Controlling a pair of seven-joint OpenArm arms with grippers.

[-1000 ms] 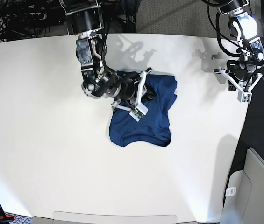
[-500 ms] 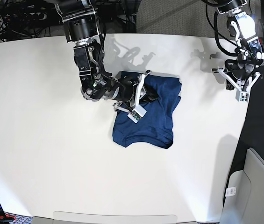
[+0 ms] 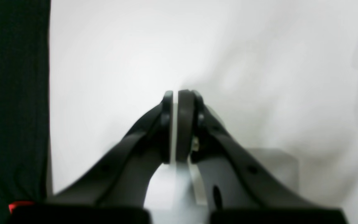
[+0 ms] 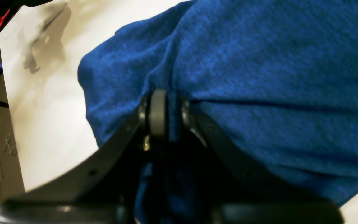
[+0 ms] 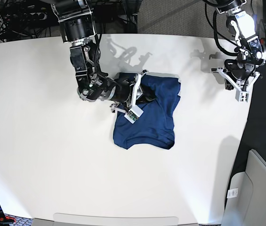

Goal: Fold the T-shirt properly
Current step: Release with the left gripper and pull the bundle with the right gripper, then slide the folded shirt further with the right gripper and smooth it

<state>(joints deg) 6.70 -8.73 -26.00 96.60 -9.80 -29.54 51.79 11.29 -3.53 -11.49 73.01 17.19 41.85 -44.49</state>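
Your right gripper (image 5: 148, 95) sits at the 10 o'clock corner of the T-shirt (image 5: 158, 125), its jaws pinching a fold of the blue knit near the middle of the white worktop (image 5: 38, 155). Over at 2 o'clock, your left gripper (image 5: 236, 87) hangs pressed together, holding nothing, above bare worktop. Since a second ago, the right arm has dragged the shirt's top edge slightly toward 9 o'clock.
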